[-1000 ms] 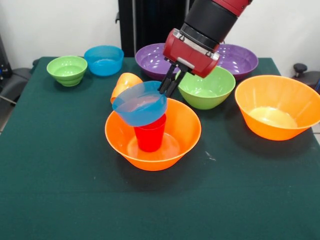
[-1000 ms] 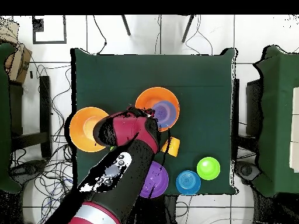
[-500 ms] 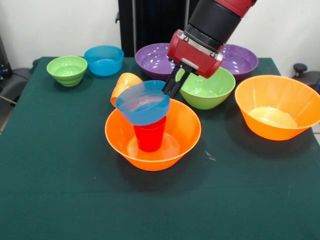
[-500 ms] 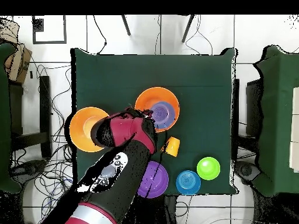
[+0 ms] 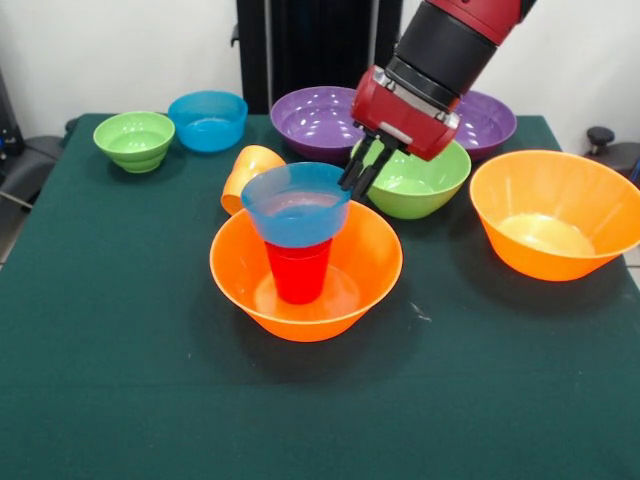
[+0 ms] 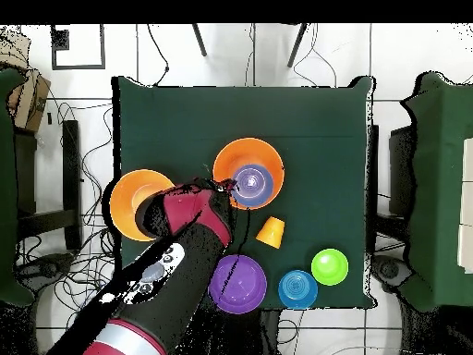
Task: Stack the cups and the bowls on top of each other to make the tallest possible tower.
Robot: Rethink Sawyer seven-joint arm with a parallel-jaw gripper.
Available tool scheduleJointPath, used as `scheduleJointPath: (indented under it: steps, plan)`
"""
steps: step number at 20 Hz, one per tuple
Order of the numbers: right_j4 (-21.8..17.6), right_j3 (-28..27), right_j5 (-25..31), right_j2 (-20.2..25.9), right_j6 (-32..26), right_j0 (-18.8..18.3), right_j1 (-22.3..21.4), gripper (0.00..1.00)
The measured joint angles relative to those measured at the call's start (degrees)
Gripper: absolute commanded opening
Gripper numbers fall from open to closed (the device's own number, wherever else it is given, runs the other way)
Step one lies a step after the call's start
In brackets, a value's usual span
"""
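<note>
The robot's black two-fingered gripper (image 5: 362, 176) hangs with its fingers apart and gripping nothing, just beside the rim of a small translucent blue plastic bowl (image 5: 296, 204) that sits upright on top of a red plastic tumbler (image 5: 299, 270). That tumbler stands in the middle of a large glossy orange plastic bowl (image 5: 372, 262) directly below the gripper, the three making the tower. Behind the gripper lies a medium green plastic bowl (image 5: 428, 182), and to its far side from that bowl an orange ridged plastic tumbler (image 5: 241, 172) lies tipped over on the dark green table (image 5: 120, 340).
</note>
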Motion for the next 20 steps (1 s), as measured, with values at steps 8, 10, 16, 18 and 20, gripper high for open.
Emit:
scheduleJointPath:
  steps: [8, 10, 16, 18, 20]
  plan:
    - [0.0, 0.0, 0.0, -2.0, 0.0, 1.2, 1.4, 0.0]
    - [0.0, 0.0, 0.0, -2.3, 0.0, 1.4, 1.6, 0.0]
    - [0.0, 0.1, 0.0, -3.1, 0.0, 1.8, 1.5, 0.0]
    - [0.0, 0.1, 0.0, -3.2, 0.0, 1.8, 1.5, 0.0]
    - [0.0, 0.1, 0.0, -3.2, 0.0, 1.8, 1.5, 0.0]
